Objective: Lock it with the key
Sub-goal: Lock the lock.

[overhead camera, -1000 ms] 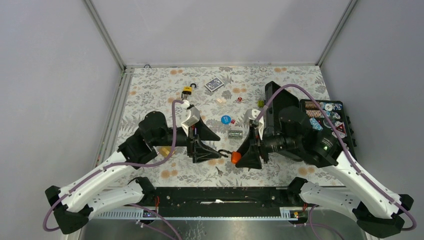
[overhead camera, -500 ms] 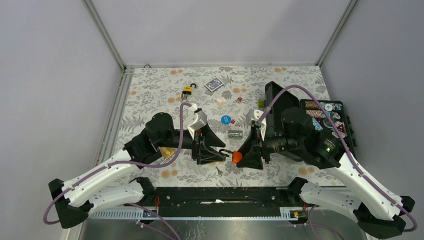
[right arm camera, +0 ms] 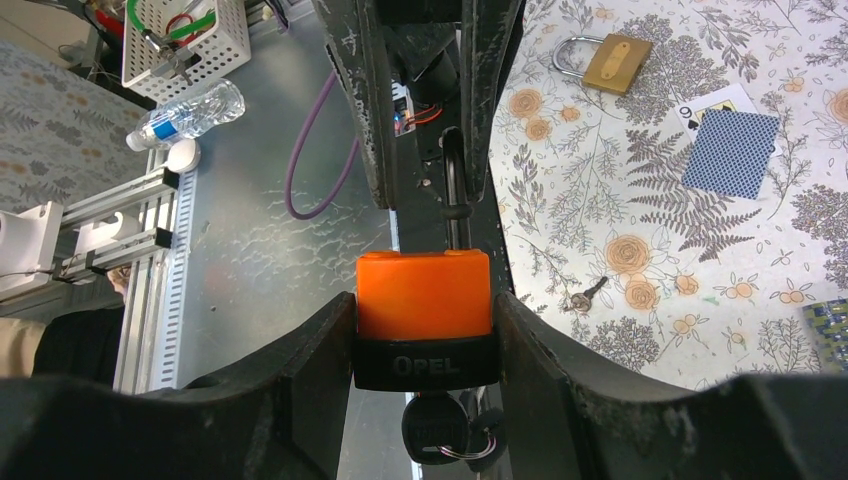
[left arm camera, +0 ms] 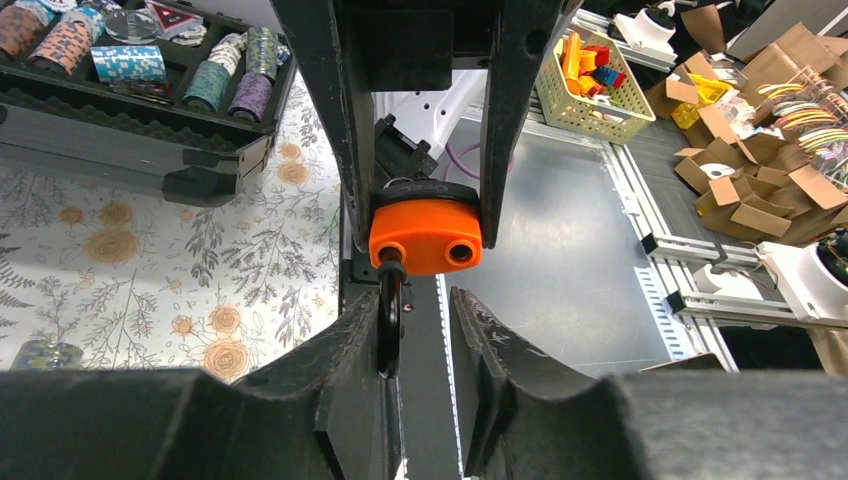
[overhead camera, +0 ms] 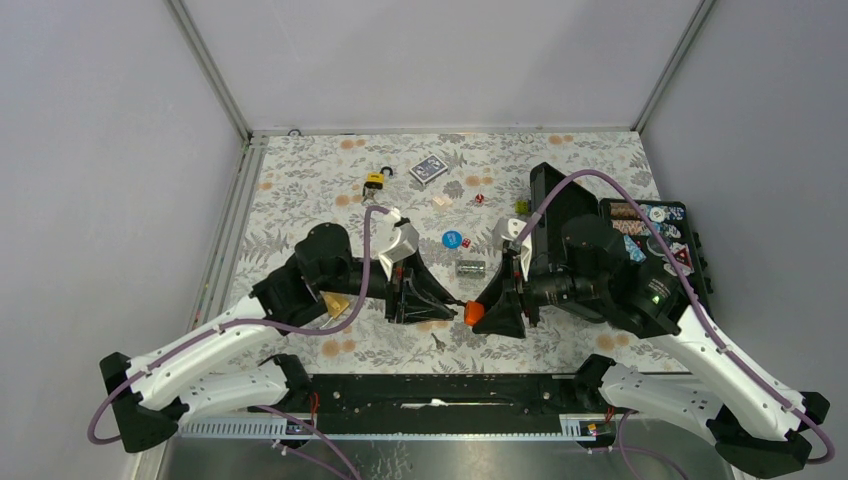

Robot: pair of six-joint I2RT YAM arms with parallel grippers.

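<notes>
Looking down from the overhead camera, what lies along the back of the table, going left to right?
Brass padlock → blue card deck → small red die → small green piece → poker chip case.

Orange, black-based padlock [right arm camera: 424, 295]; grey-and-tan floral table [overhead camera: 300, 190].

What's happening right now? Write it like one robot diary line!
right jaws: shut on orange padlock | left jaws: open around shackle | key: in padlock | shackle: not latched
</notes>
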